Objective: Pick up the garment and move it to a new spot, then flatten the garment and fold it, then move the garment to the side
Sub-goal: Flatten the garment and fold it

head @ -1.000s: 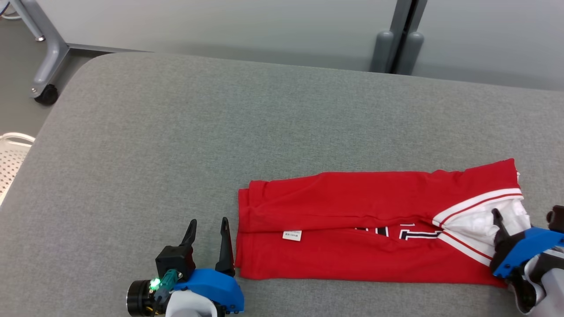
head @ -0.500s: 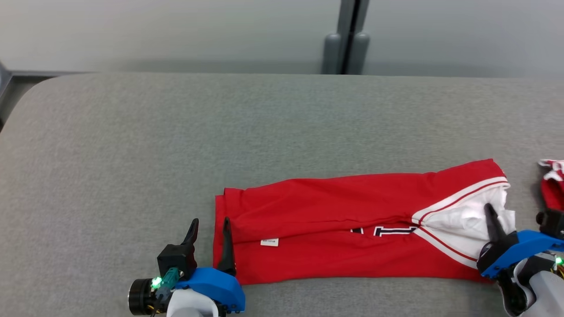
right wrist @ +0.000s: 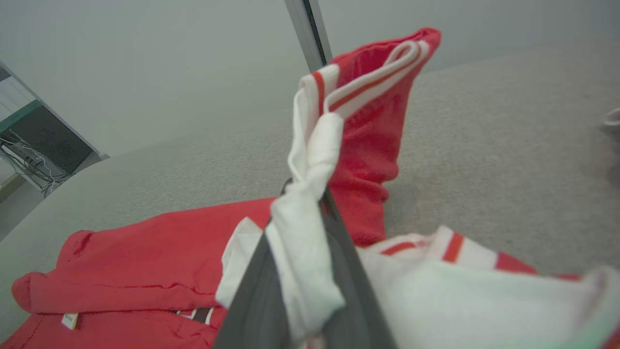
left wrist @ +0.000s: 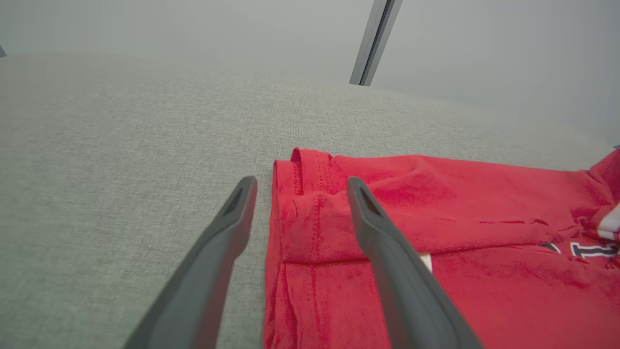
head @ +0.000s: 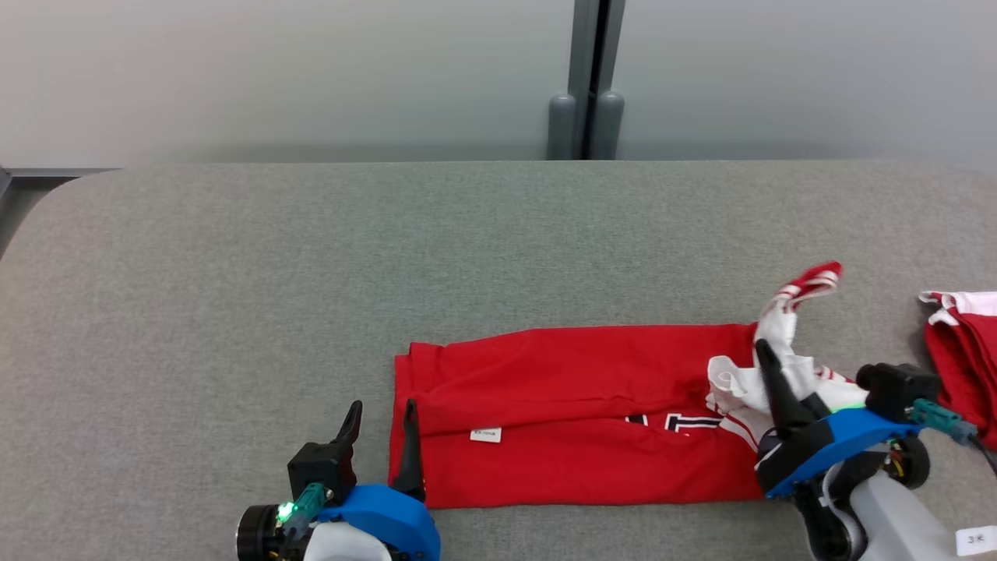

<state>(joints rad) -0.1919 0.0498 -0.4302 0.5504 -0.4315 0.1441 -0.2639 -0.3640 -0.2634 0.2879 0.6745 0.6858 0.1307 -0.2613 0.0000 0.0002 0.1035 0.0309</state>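
1. A red shirt [head: 576, 421], folded into a long strip, lies along the near edge of a grey padded table [head: 311, 257], right of its middle.
2. The right gripper [head: 767, 366] is clamped tight on the shirt's white, red-striped end, which is bunched and raised above the table.
3. The left gripper [head: 383, 407] stands wide open at the shirt's opposite end. One finger is over the red hem and the other is over bare table just beside it.
4. Another red and white cloth [head: 962, 343] lies at the table's right edge, apart from the shirt.
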